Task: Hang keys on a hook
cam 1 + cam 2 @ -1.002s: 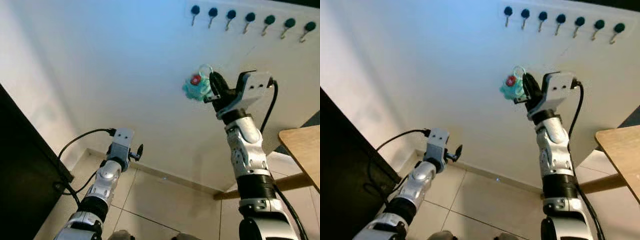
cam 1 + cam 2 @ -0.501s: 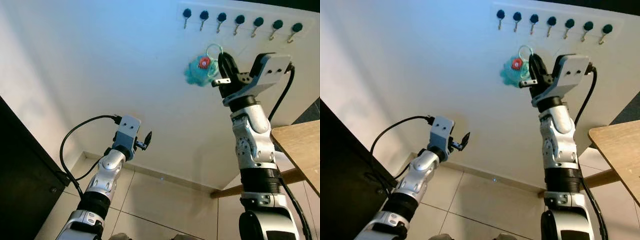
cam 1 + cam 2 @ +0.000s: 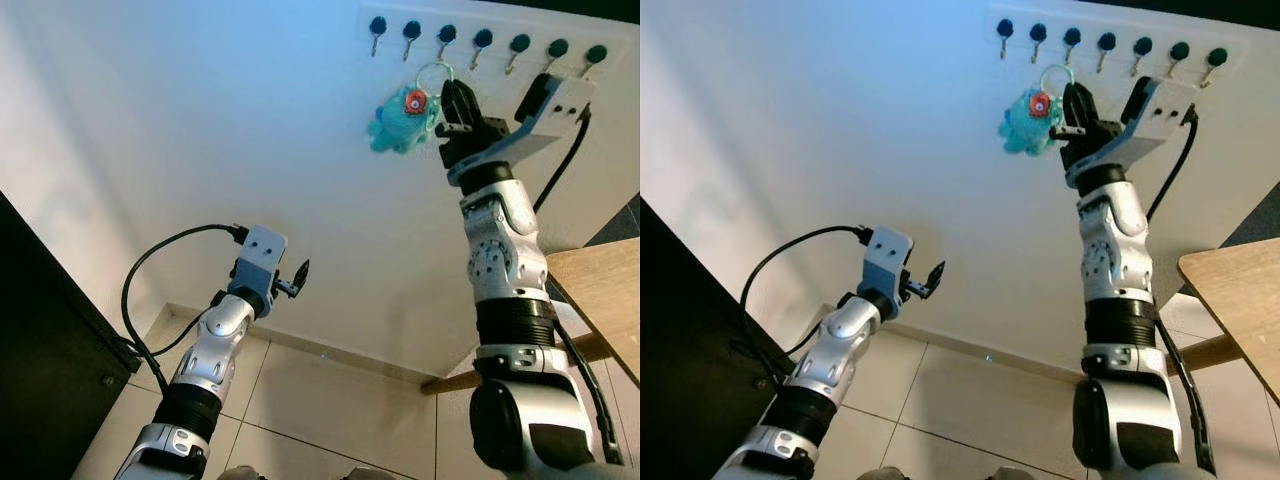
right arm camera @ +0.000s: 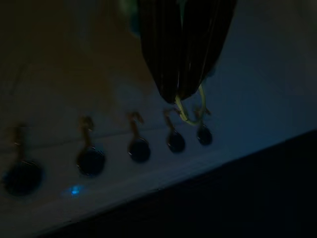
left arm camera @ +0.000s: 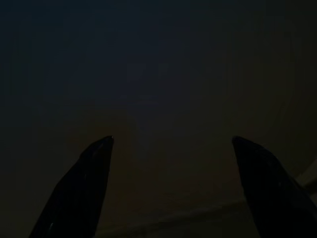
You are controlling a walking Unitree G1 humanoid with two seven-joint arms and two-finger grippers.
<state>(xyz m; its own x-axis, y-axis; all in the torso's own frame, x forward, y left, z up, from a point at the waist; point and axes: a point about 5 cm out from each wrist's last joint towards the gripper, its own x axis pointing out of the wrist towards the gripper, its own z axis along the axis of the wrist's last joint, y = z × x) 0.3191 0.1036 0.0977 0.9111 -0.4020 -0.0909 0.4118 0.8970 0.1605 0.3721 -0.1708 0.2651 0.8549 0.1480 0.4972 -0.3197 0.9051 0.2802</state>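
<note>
While the left gripper (image 3: 300, 275) is held low near the foot of the white wall (image 3: 200, 130), its two black fingers seen spread apart in the dark wrist view, the work is being done higher up on the right. There a teal plush keyring (image 3: 402, 118) with a red spot is carried just below the row of dark-knobbed hooks (image 3: 482, 40), apart from them, its thin wire ring (image 3: 434, 72) raised towards the second and third hooks from the left. The right gripper (image 3: 458, 105) is pressed together on the ring, which is seen looping out from between the closed fingertips (image 4: 179, 89) in the right wrist view, close to the hook tips. For the hang to be done well, the ring's opening should be lined up squarely with one hook's upturned tip, lifted above it, eased towards the wall and then lowered. Release is best delayed until the ring is seated. A wooden table edge (image 3: 600, 300) is seen at far right.
</note>
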